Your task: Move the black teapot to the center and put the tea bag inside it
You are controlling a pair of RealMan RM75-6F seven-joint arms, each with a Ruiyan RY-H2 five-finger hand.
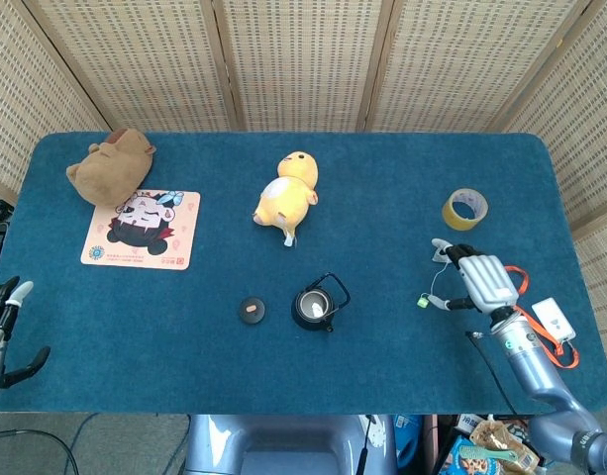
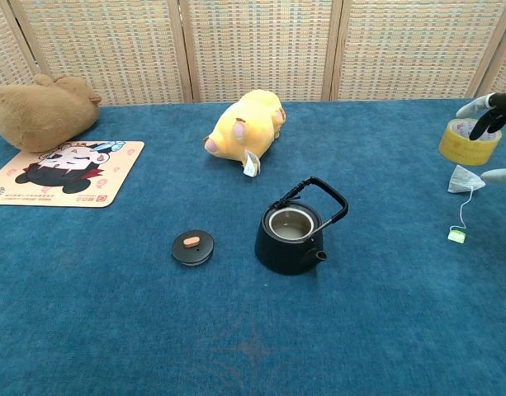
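Note:
The black teapot (image 1: pixel 313 307) (image 2: pixel 290 239) stands upright and open near the middle of the blue table, handle tilted right. Its lid (image 1: pixel 251 310) (image 2: pixel 192 247) lies on the cloth to its left. The tea bag (image 2: pixel 465 179) (image 1: pixel 439 246) lies at the right, its string running down to a green tag (image 2: pixel 456 236) (image 1: pixel 422 301). My right hand (image 1: pixel 478 277) (image 2: pixel 494 115) hovers over the tea bag with fingers spread, holding nothing. My left hand (image 1: pixel 1 332) sits at the table's front left edge with its fingers apart, also holding nothing.
A yellow tape roll (image 1: pixel 464 209) (image 2: pixel 469 141) lies just behind the tea bag. A yellow plush (image 1: pixel 286 197) (image 2: pixel 243 124) lies behind the teapot. At the far left are a brown plush (image 1: pixel 109 165) and a cartoon mat (image 1: pixel 142 230). Folding screens close off the back.

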